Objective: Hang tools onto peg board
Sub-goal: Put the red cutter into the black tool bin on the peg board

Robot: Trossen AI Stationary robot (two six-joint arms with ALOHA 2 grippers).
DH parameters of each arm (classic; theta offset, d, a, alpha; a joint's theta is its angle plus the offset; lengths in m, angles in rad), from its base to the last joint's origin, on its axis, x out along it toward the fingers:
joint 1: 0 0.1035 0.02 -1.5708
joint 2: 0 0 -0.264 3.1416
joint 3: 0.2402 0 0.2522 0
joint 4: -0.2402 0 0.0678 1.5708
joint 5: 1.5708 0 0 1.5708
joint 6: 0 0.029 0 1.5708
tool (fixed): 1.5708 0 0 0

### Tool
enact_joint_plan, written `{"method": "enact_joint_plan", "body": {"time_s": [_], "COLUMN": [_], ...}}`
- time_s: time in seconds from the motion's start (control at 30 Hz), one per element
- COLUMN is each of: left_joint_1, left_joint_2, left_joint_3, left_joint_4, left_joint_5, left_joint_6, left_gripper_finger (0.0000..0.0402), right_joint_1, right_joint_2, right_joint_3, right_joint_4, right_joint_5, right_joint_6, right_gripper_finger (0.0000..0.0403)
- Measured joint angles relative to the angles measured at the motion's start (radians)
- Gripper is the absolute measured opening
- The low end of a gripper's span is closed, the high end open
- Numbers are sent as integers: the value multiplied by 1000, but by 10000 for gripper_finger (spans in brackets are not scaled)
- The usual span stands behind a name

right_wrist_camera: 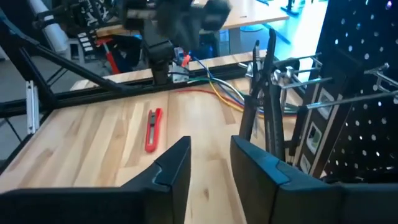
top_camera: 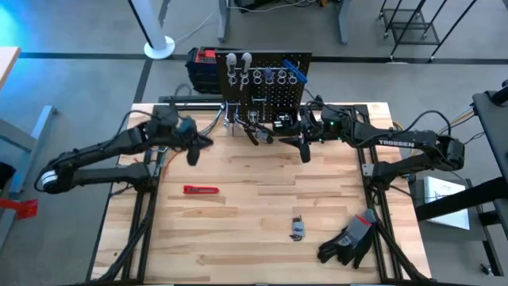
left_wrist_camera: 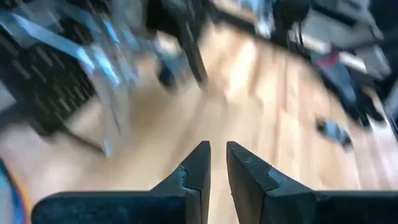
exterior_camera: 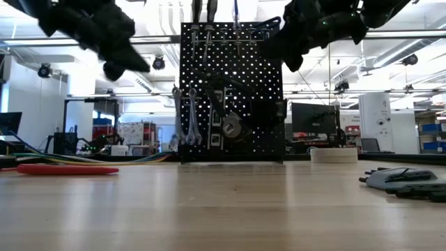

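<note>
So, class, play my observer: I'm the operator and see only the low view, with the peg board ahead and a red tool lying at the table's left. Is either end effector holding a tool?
Observer: Not the left one. Its wrist view shows the left end effector with only a narrow gap and nothing in it.
Operator: And the right?
Observer: The right end effector is empty too, fingers apart, beside the peg board.
Operator: Any loose tool I can't see?
Observer: Yes. The high view shows a small grey tool lying on the wood beside the black gloves.
</note>
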Motion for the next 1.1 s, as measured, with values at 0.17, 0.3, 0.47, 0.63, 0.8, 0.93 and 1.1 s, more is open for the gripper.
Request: {"method": "enact_joint_plan", "body": {"time_s": [0.17,0.3,0.47,0.63,0.8,0.93,1.1], "left_joint_1": [-113,-197,-269,-299,-321,-326,-334], "left_joint_2": [-18,-7,28,84,169,259,391], "left_joint_3": [-70,-109,-142,-185,-176,-174,-173], "left_joint_4": [-100,-183,-216,-211,-205,-209,-221], "left_joint_5": [5,8,2,0,0,0,0], "left_joint_6": [-89,-130,-114,-149,-151,-205,-225], "left_gripper_finger": [41,42,71,123,171,195,216], "right_joint_1": [4,5,13,14,14,14,14], "right_joint_2": [1,1,1,1,1,1,2], "right_joint_3": [-1,-1,-1,-1,-1,-1,-1], "right_joint_4": [-3,-7,-3,1,30,31,22], "right_joint_5": [0,-5,-5,-1,1,2,2], "right_joint_6": [27,36,39,49,49,42,37], "right_gripper_finger": [82,73,85,124,168,195,216]}}
